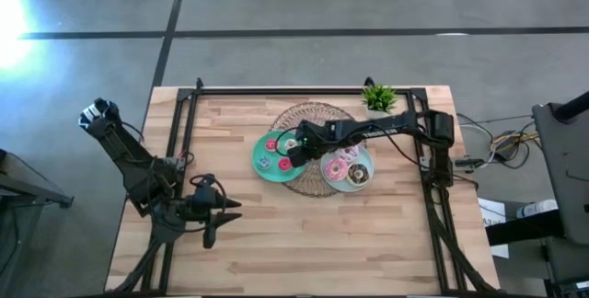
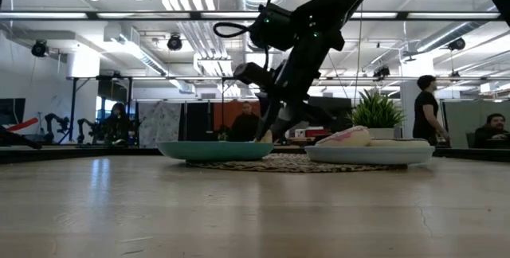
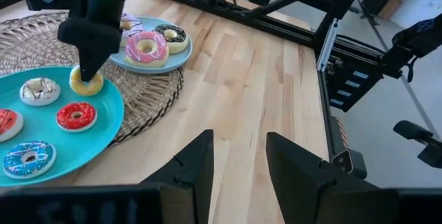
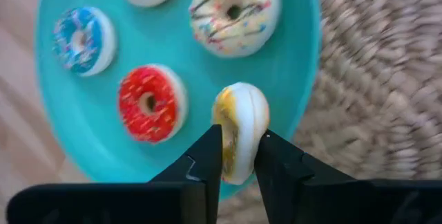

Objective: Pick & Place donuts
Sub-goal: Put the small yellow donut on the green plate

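My right gripper [image 4: 238, 156] is over the teal plate [image 1: 262, 171] near its rim toward the light-blue plate [image 1: 366, 180], and is shut on a small yellow donut [image 4: 239, 124]. On the teal plate lie a blue donut [image 4: 83, 39], two red donuts [image 4: 148, 103] and a white sprinkled donut [image 4: 235, 13]. The light-blue plate holds the pink donut [image 3: 146, 48], the chocolate donut [image 3: 171, 37] and a lilac one [image 3: 128, 22]. My left gripper [image 3: 238, 162] is open and waits near the table's near left corner [image 1: 219, 215]. My right gripper pinches the yellow donut between its two fingers [image 4: 207, 158], coming from above and pointing down. The ring stands on edge in the hold, its lower part [image 3: 86, 86] right at the teal plate's surface by the rim. I cannot tell whether it touches the plate.
Both plates rest on a round woven mat [image 1: 313, 119] at the table's middle. A small green plant [image 1: 379, 97] stands at the far edge by the right arm's base. Bare wood stretches along the near side [image 1: 322, 243]. People show in the room beyond [image 2: 426, 115].
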You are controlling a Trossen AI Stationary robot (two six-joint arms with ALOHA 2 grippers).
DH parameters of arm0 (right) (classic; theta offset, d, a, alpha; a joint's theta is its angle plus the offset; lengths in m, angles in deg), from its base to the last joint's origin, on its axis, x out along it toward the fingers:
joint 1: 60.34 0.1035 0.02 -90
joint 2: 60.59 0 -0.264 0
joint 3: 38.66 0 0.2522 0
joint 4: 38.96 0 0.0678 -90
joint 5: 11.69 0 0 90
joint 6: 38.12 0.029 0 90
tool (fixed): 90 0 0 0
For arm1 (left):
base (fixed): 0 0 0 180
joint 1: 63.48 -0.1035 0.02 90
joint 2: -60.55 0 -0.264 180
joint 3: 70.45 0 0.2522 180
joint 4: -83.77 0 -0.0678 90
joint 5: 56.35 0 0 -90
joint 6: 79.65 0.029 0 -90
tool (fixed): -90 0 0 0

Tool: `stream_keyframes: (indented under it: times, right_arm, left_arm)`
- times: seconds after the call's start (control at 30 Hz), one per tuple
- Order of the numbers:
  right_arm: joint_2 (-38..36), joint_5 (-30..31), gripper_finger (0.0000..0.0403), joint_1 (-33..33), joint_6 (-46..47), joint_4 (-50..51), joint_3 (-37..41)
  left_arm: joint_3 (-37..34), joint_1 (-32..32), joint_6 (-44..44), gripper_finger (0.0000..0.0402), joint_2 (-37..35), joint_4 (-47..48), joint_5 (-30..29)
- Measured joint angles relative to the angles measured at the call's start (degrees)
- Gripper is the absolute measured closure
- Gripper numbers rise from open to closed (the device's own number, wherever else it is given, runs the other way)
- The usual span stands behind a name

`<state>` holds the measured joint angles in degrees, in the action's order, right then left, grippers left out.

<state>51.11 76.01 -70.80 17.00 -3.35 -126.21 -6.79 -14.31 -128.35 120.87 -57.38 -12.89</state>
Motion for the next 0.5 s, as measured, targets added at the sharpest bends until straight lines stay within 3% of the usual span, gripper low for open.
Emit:
stream_keyframes:
  times: [0.2, 0.5]
  right_arm:
    - [0.0, 4.1, 0.0306, 0.1, -3.9, 0.5, -1.4]
    - [0.0, 5.1, 0.0289, 0.3, -4.3, 0.7, -1.8]
  left_arm:
    - [-0.2, 0.1, -1.0, 0.0294, -0.6, 0.0, 0.1]
    - [-0.4, 0.1, -1.0, 0.0294, -0.7, 0.0, 0.1]
